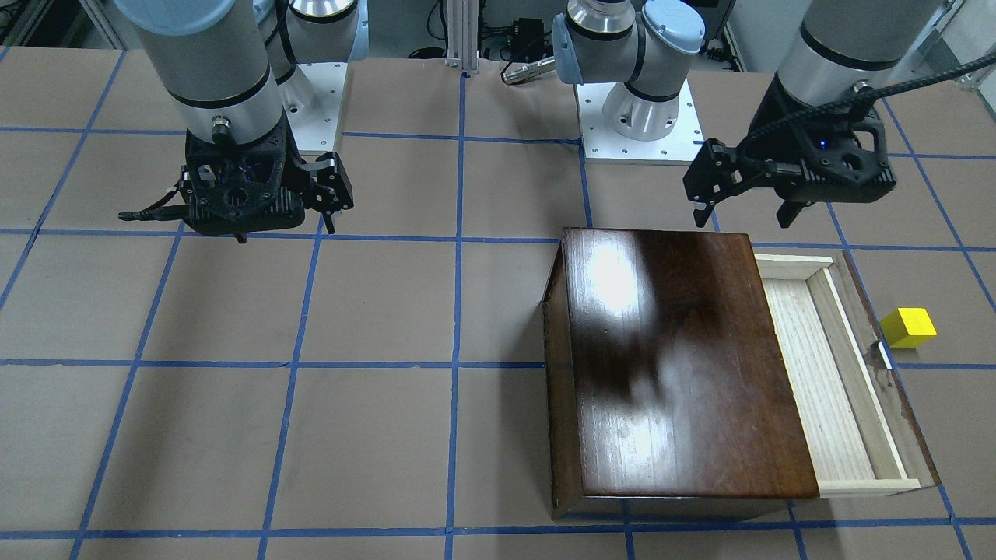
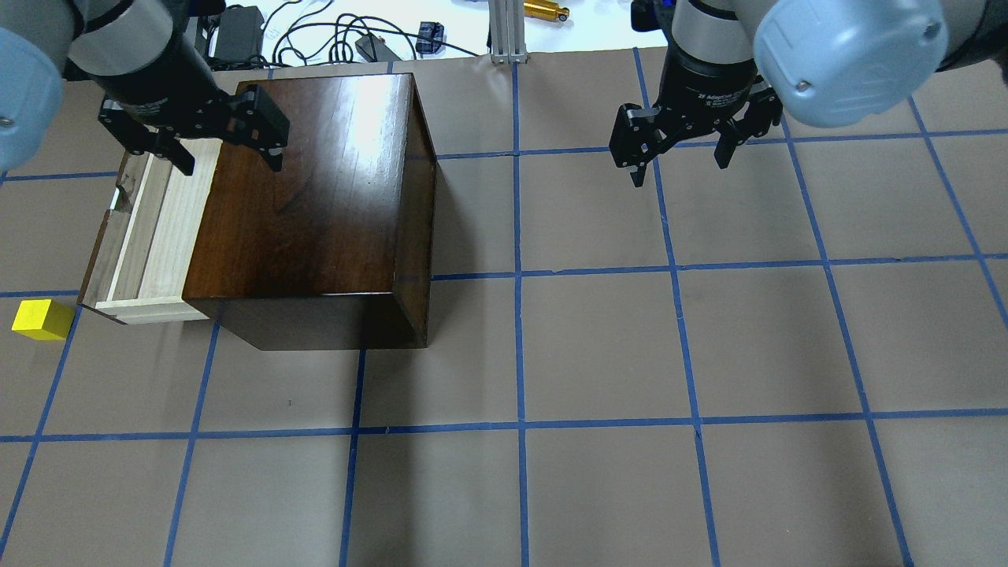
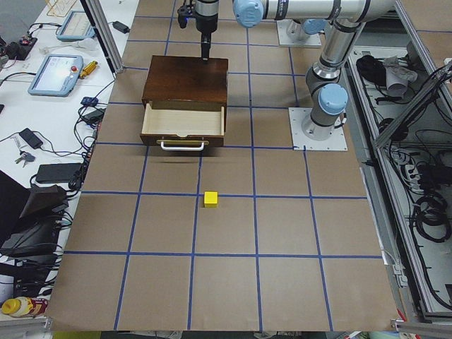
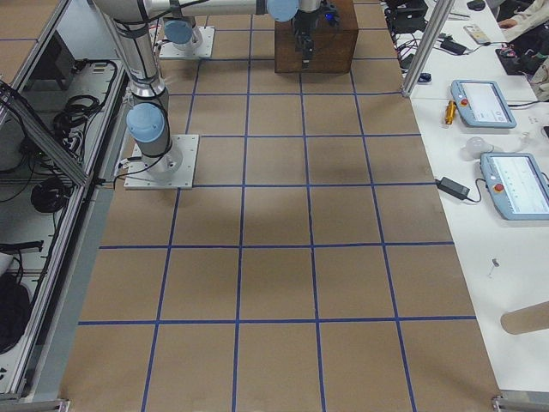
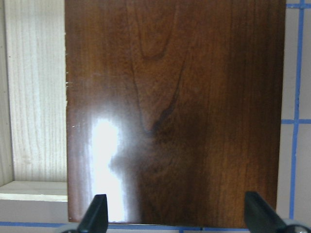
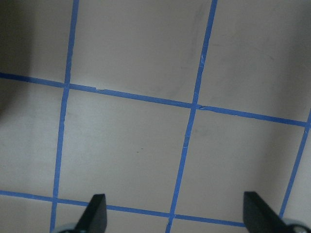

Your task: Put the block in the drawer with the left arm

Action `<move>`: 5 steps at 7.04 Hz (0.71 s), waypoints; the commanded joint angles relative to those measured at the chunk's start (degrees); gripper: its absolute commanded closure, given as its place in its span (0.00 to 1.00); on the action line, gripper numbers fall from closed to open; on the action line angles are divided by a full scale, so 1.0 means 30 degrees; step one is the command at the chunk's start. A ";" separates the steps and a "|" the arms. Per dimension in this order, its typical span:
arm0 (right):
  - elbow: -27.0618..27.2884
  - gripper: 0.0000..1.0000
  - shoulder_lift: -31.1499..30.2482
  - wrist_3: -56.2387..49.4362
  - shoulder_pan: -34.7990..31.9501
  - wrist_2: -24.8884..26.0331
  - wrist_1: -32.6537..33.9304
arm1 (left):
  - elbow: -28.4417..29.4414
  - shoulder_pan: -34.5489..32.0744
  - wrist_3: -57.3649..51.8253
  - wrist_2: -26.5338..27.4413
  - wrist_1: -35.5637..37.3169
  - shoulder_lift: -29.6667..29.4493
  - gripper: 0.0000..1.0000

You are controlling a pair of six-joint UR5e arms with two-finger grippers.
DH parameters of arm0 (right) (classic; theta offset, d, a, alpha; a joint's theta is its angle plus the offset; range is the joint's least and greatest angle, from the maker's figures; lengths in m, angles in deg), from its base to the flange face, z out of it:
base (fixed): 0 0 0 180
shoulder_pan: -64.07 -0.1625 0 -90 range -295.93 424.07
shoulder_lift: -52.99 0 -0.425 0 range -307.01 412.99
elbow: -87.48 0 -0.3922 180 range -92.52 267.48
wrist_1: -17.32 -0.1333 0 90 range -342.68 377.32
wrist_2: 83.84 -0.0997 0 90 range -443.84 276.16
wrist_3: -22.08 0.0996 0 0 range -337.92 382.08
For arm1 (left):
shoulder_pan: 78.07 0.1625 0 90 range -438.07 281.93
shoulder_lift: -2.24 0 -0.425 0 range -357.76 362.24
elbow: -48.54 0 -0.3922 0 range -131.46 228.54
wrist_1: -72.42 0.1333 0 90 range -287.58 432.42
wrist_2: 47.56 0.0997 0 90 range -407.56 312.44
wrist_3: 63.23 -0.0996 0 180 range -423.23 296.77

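1. Nearest you: a brown paper tabletop (image 1: 373, 311), gridded in blue tape.
2. A small bright yellow cube (image 1: 908, 327) lies on it, outside the open pale-wood drawer (image 1: 809, 373) of a glossy dark-brown box (image 1: 669, 365).
3. Beyond, the left gripper (image 2: 230, 161) and right gripper (image 2: 680, 167) hang spread wide, empty.

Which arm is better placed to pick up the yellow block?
Left. The left gripper, jaws open, hangs over the box beside the open drawer, near the block; the right gripper is far across the table.
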 commanded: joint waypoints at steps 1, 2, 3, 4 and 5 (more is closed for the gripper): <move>0.0000 0.00 0.0001 0.0000 0.0000 0.0000 0.0000 | -0.0106 0.3326 -0.5777 0.0038 -0.0639 0.0113 0.00; 0.0000 0.00 0.0001 0.0000 0.0000 0.0000 0.0000 | -0.0136 0.5199 -0.8968 -0.0078 -0.0668 0.0113 0.00; 0.0000 0.00 0.0001 0.0000 0.0000 0.0000 0.0000 | -0.0165 0.6842 -1.1582 -0.0079 -0.0929 -0.0003 0.00; 0.0000 0.00 0.0001 -0.0029 0.0000 0.0000 0.0000 | -0.0224 0.8425 -1.4392 -0.0050 -0.0961 -0.0294 0.00; 0.0000 0.00 0.0001 -0.0029 0.0000 0.0000 0.0000 | -0.0311 0.9920 -1.8452 -0.0021 -0.0961 -0.0558 0.00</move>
